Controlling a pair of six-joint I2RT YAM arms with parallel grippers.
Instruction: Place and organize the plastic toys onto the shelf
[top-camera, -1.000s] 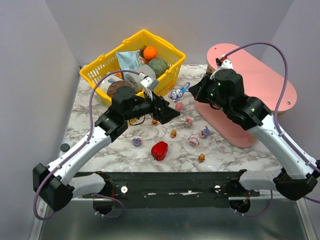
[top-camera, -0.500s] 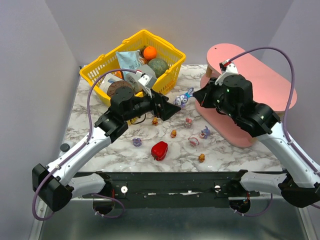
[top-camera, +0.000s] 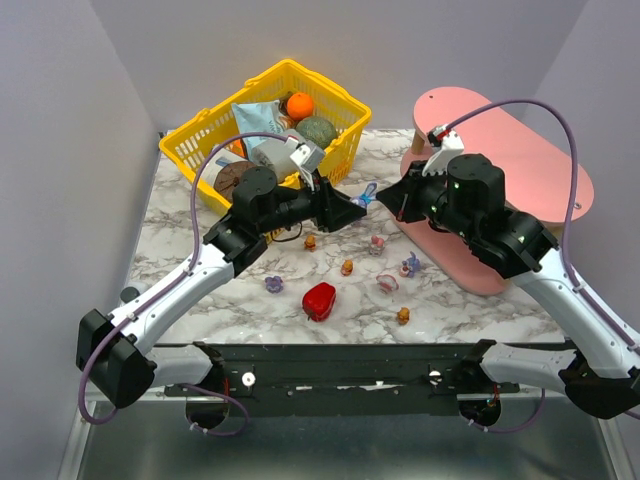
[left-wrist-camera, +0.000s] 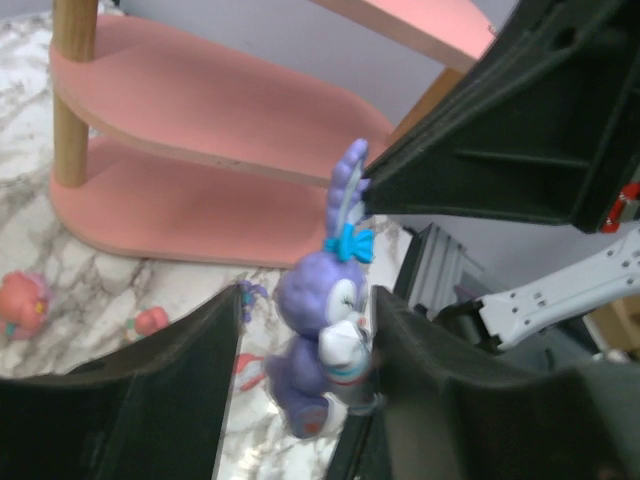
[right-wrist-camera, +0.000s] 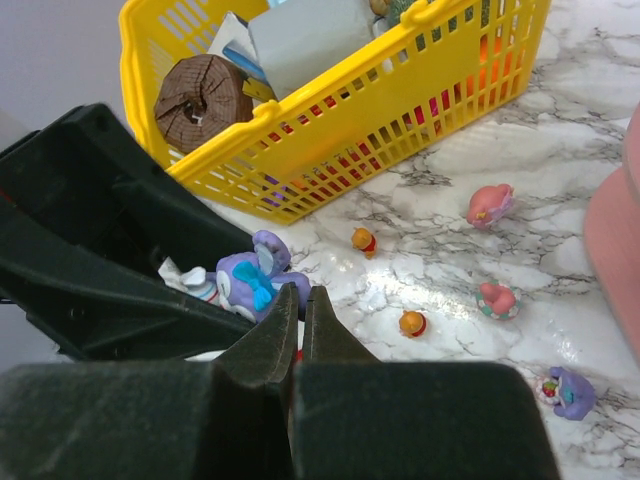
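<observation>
A purple bunny toy (top-camera: 366, 194) with a blue bow stands between the fingers of my left gripper (top-camera: 359, 206). In the left wrist view the bunny (left-wrist-camera: 320, 330) rests against the right finger, with a gap to the left one; the left gripper (left-wrist-camera: 305, 300) is open, its jaws narrowed. My right gripper (top-camera: 386, 190) is shut on the bunny's ear, holding it. More plastic toys lie loose on the marble: orange (top-camera: 347, 267), pink (top-camera: 378, 243), purple (top-camera: 410, 265). The pink shelf (top-camera: 520, 150) stands at the right.
A yellow basket (top-camera: 200, 130) of groceries stands at the back left, just behind my left arm. A glossy red pepper (top-camera: 319, 300) lies near the front, with an orange toy (top-camera: 403, 316) and a purple toy (top-camera: 274, 283) on either side of it.
My left gripper has reached right to the purple bunny and its jaws have narrowed around it. The right arm has shifted slightly; its gripper stays shut.
</observation>
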